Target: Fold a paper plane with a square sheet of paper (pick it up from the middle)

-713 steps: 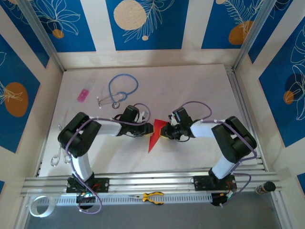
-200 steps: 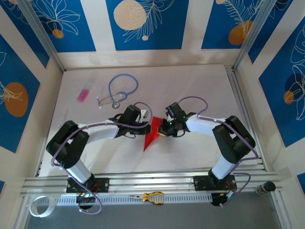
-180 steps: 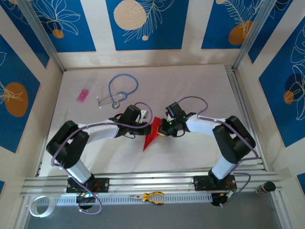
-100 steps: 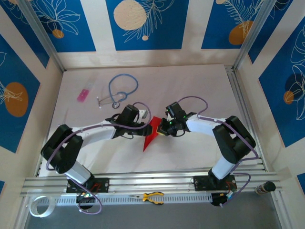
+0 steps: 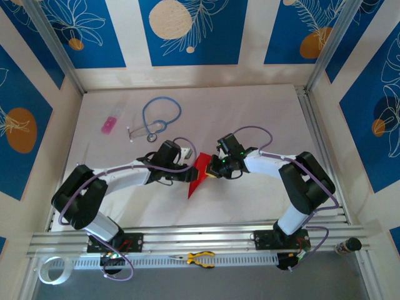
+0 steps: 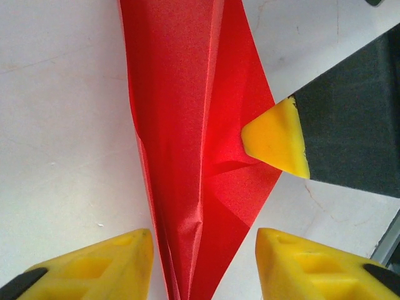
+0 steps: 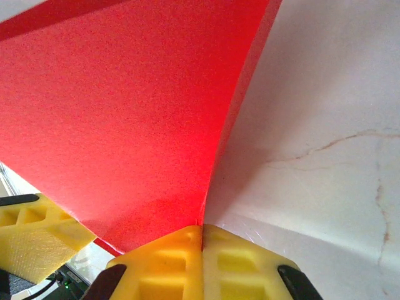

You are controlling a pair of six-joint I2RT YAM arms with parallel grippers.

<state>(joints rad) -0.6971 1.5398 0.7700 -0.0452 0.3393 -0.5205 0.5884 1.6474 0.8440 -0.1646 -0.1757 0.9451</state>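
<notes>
The square sheet of paper is folded into a slim red dart, the paper plane, lying mid-table with its sharp tip toward the near edge. In the left wrist view the paper plane shows its centre crease and runs down between my left gripper's yellow fingertips, which stand apart on either side without touching it. My left gripper is open. My right gripper is shut on the plane's right wing edge. Its fingertip presses that wing, and the red paper rises from my right gripper's closed jaws.
A blue stethoscope and a small pink item lie at the back left of the white table. Yellow-handled pliers and a tape roll sit beyond the near rail. Metal frame posts stand at the table's corners.
My left gripper has opened and let go of the red paper, and the left arm's elbow has swung lower and leftward. The right gripper keeps its hold; the paper has barely moved.
</notes>
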